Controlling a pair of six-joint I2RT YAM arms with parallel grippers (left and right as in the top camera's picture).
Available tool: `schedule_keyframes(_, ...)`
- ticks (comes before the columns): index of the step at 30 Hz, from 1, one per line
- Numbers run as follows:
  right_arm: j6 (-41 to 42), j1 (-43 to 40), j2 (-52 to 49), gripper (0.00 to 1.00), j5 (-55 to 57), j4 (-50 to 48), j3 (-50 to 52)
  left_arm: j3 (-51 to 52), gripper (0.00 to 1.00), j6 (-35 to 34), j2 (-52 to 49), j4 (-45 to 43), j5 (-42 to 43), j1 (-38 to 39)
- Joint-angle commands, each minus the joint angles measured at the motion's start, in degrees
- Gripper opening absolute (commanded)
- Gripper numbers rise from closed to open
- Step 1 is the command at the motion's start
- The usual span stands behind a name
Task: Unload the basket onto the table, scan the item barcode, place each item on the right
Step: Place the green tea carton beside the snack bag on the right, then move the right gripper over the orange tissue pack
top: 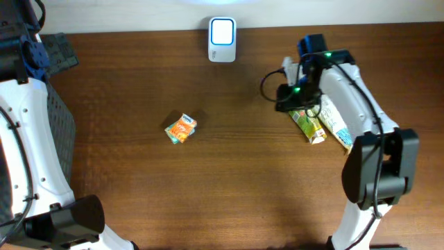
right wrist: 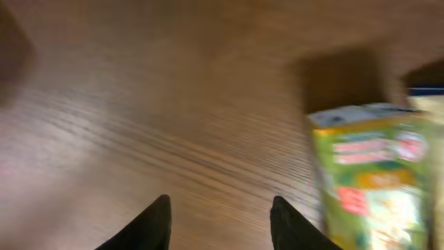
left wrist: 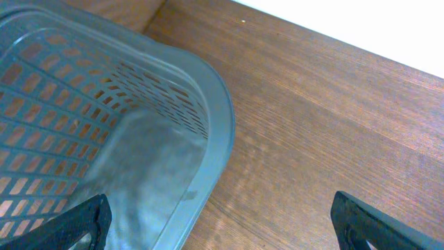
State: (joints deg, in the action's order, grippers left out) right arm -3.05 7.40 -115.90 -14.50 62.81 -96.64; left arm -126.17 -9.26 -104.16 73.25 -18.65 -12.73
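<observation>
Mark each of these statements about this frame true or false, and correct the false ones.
1. The right gripper is clamped on the green carton. False: its fingers stand apart over bare wood, and the carton lies on the table beside them.
2. The orange packet lies on the table, apart from both arms. True.
3. The left gripper is open, next to the grey basket. True.
4. The scanner sits inside the basket. False: it stands at the far edge of the table, near the middle, well away from the basket.
</observation>
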Motion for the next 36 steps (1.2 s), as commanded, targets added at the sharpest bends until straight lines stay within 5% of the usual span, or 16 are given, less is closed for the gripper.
schedule_keyframes(1,-1.05,0.63,-5.7,0.44,2.84,-0.28,1.29,-0.02,0.99,-0.55,-0.11,-0.07,0.02,-0.31)
schedule_keyframes(12,0.46,-8.66,-8.13,0.43,11.87,0.63,1.07,-0.02,0.99,-0.52,-0.11,-0.07,0.02,-0.31)
schedule_keyframes(19,-1.2,-0.04,-6.45,0.43,-8.83,1.2,-5.07,-0.02,0.99,-0.52,-0.11,-0.07,0.02,-0.31)
schedule_keyframes(21,-0.68,5.33,-6.73,0.52,-17.49,-3.8,-5.05,-0.02,0.99,-0.52,-0.11,-0.07,0.02,-0.31)
schedule_keyframes(24,8.09,10.49,-7.76,0.63,-18.1,-9.73,-4.87,-0.02,0.99,-0.52,-0.11,-0.04,0.02,-0.31)
schedule_keyframes(27,23.65,15.91,-9.33,0.63,-18.03,-15.52,-4.81,-0.02,0.99,-0.52,-0.11,-0.07,0.02,-0.31)
schedule_keyframes(29,26.53,19.06,-10.25,0.63,-17.81,-18.67,-4.81,-0.02,0.99,-0.52,-0.11,-0.04,0.02,-0.31)
schedule_keyframes(32,21.51,22.73,-10.97,0.64,-14.08,-26.34,-4.81,-0.02,0.99,-0.52,-0.11,-0.07,0.02,-0.31)
schedule_keyframes(34,11.89,24.28,-11.63,0.81,-11.65,-30.84,-4.81,-0.02,0.99,-0.52,-0.11,-0.07,0.02,-0.31)
schedule_keyframes(36,9.35,24.96,-12.83,0.84,-13.0,-32.17,-4.81,-0.02,0.99,-0.52,-0.11,-0.07,0.02,-0.31)
